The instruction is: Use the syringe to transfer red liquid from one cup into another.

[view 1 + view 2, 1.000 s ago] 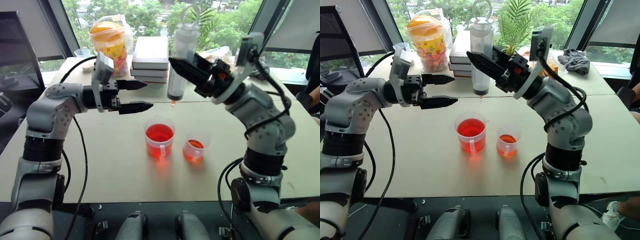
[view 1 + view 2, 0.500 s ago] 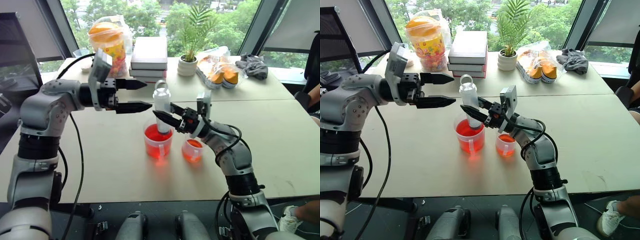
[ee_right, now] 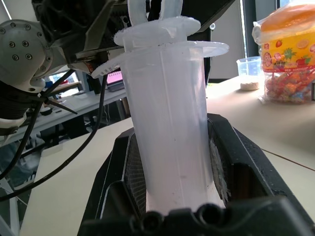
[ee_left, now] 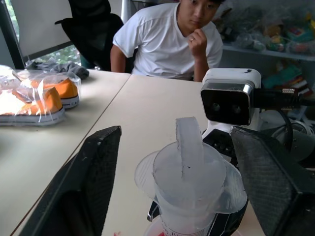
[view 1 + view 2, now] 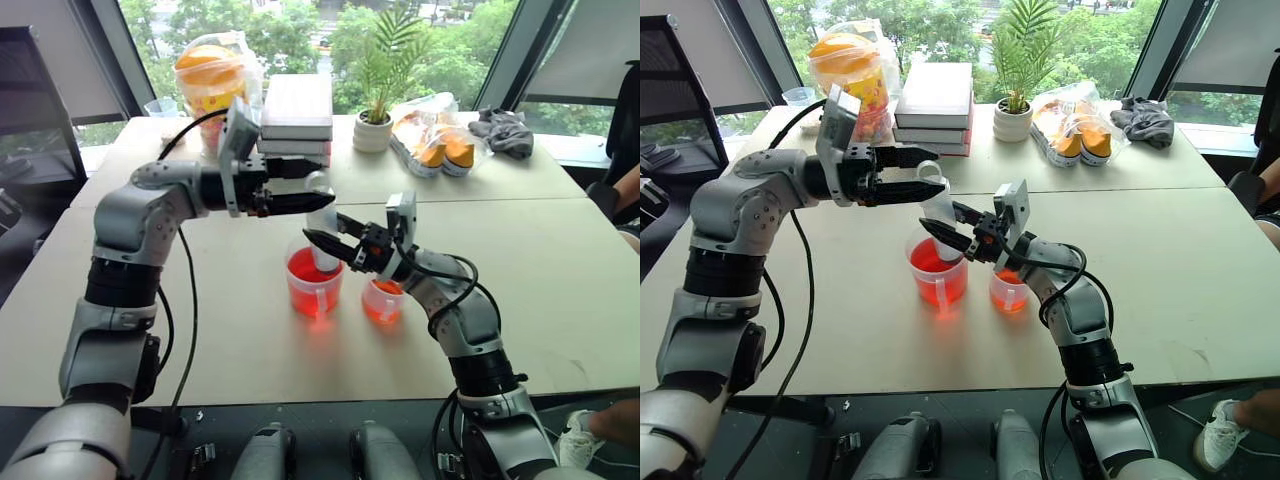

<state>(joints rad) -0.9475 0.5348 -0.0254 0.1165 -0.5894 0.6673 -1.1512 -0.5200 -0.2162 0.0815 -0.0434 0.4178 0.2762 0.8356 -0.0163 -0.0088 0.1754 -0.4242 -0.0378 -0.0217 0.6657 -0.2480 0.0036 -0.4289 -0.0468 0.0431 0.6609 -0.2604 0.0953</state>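
The clear syringe (image 5: 322, 222) stands nearly upright with its lower end down in the larger cup (image 5: 313, 290), which holds red liquid (image 5: 312, 268). My right gripper (image 5: 330, 240) is shut on the syringe barrel (image 3: 172, 137). My left gripper (image 4: 177, 132) is open, level, one finger (image 4: 93, 187) on each side of the plunger top (image 4: 189, 164) without touching it. The smaller cup (image 5: 383, 300), with a little red liquid, stands just right of the larger one. The syringe tip is hidden inside the cup.
At the back of the table are a stack of books (image 5: 298, 105), a candy jar (image 5: 215, 80), a potted plant (image 5: 375, 125), bagged shoes (image 5: 440, 145) and a grey cloth (image 5: 505, 130). A person (image 4: 172, 34) sits at the right side of the table.
My right gripper brought the syringe down from above into the larger cup, then held still. My left gripper moved right to straddle the plunger top and its fingers narrowed.
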